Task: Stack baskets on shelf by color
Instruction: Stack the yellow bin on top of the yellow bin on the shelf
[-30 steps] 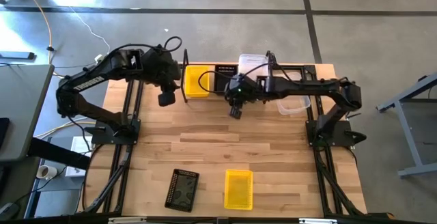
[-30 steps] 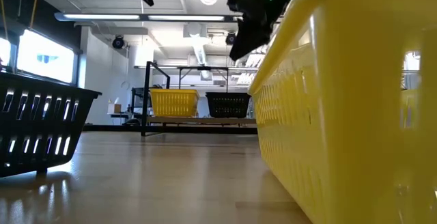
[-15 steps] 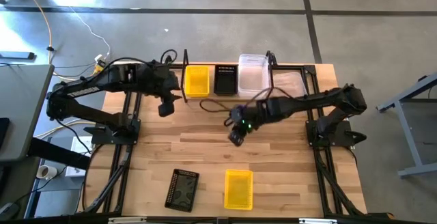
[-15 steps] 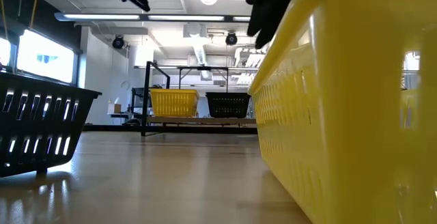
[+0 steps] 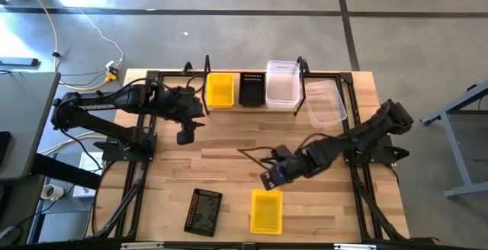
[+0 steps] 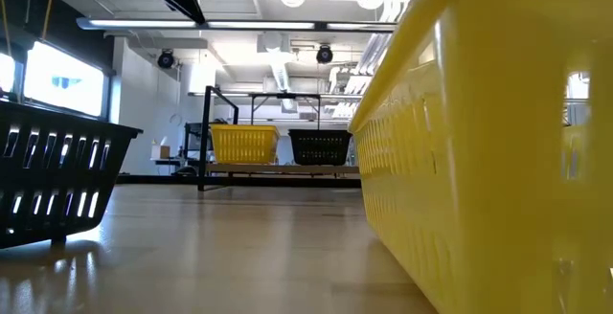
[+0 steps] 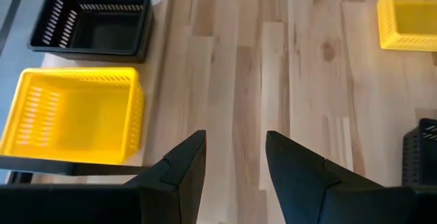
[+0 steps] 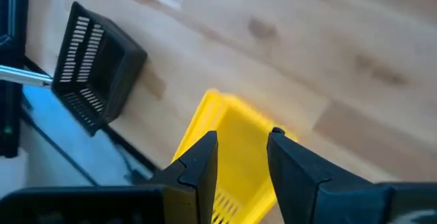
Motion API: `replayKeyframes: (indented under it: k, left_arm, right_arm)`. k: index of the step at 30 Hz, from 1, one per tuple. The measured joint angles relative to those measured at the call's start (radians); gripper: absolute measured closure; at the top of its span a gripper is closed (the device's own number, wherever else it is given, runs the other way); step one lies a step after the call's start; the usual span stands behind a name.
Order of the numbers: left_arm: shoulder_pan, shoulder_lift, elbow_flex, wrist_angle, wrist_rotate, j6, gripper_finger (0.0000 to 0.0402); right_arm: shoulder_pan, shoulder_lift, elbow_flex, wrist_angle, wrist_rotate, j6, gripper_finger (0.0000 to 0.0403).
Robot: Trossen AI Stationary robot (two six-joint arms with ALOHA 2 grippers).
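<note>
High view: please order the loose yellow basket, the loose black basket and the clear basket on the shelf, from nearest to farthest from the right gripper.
From the right gripper:
1. Loose yellow basket, front edge, just beside it.
2. Loose black basket, front, toward the left.
3. Clear basket, on the shelf at the back.

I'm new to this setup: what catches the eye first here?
The right gripper, fingers open and empty, hangs just above a loose yellow basket at the table's near edge. On the shelf at the far edge sit a yellow, a black and a clear basket.
</note>
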Motion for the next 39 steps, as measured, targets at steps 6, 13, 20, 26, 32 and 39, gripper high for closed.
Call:
replayKeyframes:
  k: [6, 13, 20, 26, 32, 39]
  left_arm:
    - [-0.022, 0.000, 0.000, 0.003, -0.003, 0.000, 0.0259]
    - [-0.025, 0.000, 0.000, 0.003, -0.003, 0.008, 0.0259]
    - [-0.025, 0.000, 0.000, 0.002, -0.003, 0.008, 0.0259]
    - [-0.025, 0.000, 0.000, 0.002, -0.003, 0.008, 0.0259]
    - [-0.025, 0.000, 0.000, 0.002, -0.003, 0.008, 0.0259]
    - [-0.025, 0.000, 0.000, 0.001, -0.003, 0.008, 0.0259]
  right_arm:
    - [0.100, 0.005, 0.000, -0.002, 0.036, 0.206, 0.0290]
    - [0.189, 0.044, 0.000, -0.008, 0.092, 0.383, 0.0290]
    - [0.243, 0.113, -0.001, -0.005, 0.077, 0.513, 0.0290]
    - [0.267, 0.174, -0.001, 0.020, 0.040, 0.562, 0.0290]
    - [0.268, 0.237, -0.001, 0.083, 0.027, 0.562, 0.0290]
    - [0.268, 0.300, -0.001, 0.112, -0.005, 0.561, 0.0292]
